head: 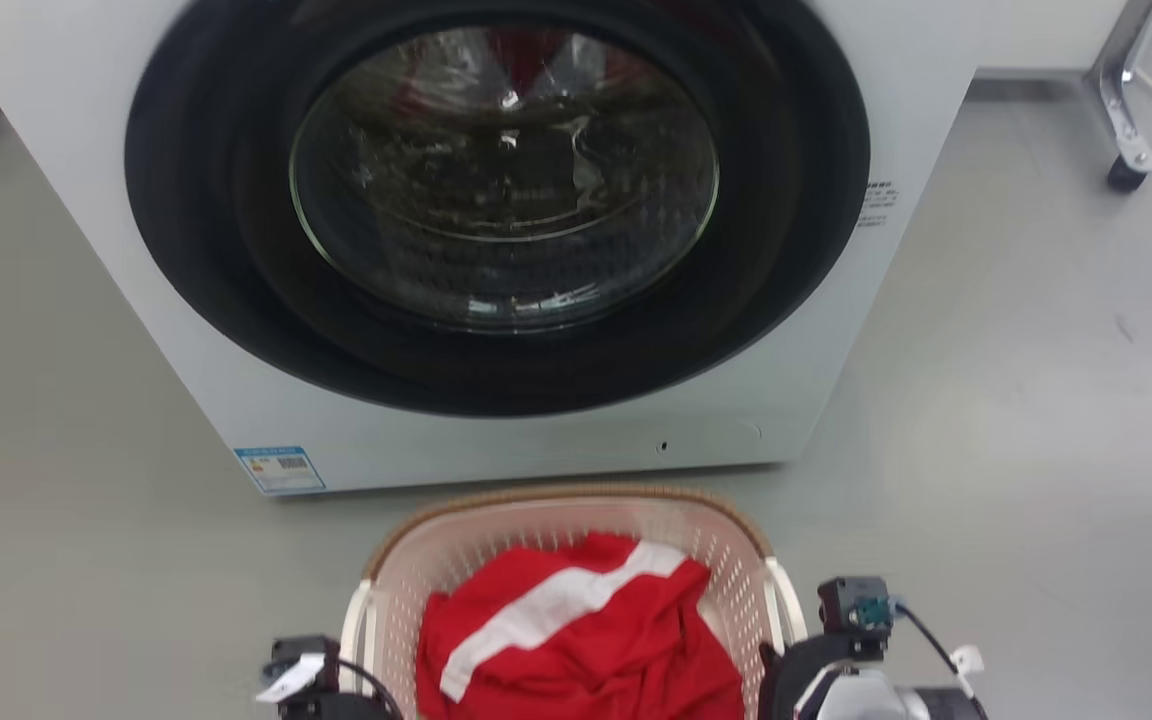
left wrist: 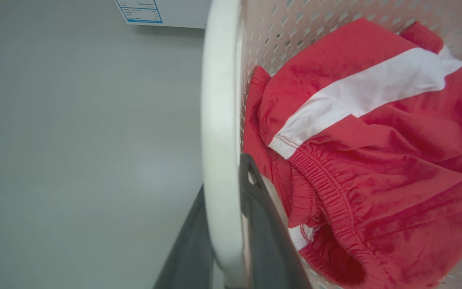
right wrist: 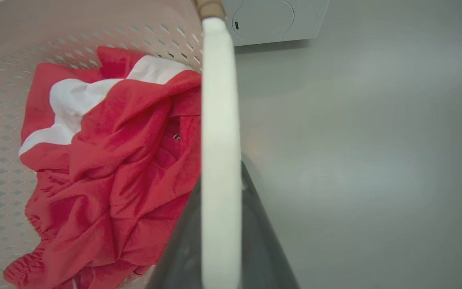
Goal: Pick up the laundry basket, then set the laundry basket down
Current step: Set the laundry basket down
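Head view.
- I see the laundry basket (head: 536, 497) at bottom centre, just in front of the washer (head: 536, 450) and apart from it. I cannot tell whether its base is on the floor (head: 1036, 400).
- A red garment (head: 576, 640) with a white stripe lies bunched inside the basket.
- My left gripper (head: 316, 685) sits by the left handle (head: 361, 630) and my right gripper (head: 836, 660) by the right handle (head: 781, 600).
- The washer's round door (head: 506, 180) is closed. A blue sticker (head: 279, 469) is on its lower left corner.

Left wrist view.
- The left gripper (left wrist: 223, 176) has one dark finger on each side of the white left handle (left wrist: 219, 100), pinched narrowly on it.
- The red garment (left wrist: 375, 160) lies against the perforated wall (left wrist: 295, 24).

Right wrist view.
- The right gripper (right wrist: 221, 176) is likewise clamped across the white right handle (right wrist: 219, 100), with a finger on either face.
- The red garment (right wrist: 114, 160) lies inside, and a corner of the washer (right wrist: 275, 20) shows beyond.
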Controlling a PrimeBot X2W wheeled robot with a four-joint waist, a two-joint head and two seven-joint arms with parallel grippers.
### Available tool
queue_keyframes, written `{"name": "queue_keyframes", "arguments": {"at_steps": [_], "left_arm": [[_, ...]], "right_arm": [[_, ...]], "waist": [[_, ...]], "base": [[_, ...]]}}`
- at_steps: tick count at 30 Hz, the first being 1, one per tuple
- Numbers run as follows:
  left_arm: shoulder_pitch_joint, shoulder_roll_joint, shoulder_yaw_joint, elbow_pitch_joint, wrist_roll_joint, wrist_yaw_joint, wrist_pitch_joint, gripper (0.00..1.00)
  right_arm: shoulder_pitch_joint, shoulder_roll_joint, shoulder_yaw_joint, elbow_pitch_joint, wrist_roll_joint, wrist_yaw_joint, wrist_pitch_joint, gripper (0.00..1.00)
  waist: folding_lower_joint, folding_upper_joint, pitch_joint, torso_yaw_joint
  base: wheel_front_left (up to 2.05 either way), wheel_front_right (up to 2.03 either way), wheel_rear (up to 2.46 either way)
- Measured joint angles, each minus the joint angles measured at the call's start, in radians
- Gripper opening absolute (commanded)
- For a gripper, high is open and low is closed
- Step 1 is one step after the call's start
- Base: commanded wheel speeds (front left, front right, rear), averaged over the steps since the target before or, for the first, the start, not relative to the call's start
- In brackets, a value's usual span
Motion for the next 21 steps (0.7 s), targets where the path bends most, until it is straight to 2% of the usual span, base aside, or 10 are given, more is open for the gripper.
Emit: {"name": "queue_keyframes", "arguments": {"at_steps": [21], "left_arm": [[-0.232,0.003,0.001,-0.033,0.026,0.017,-0.036,0.00]], "right_arm": [[-0.246,-0.002,-0.021,0.063,-0.031,0.001,-0.068,0.00]], "waist": [[0.0000,0.0001,0.288,0.008]], "base": [[0.00,0.00,0.00]]}}
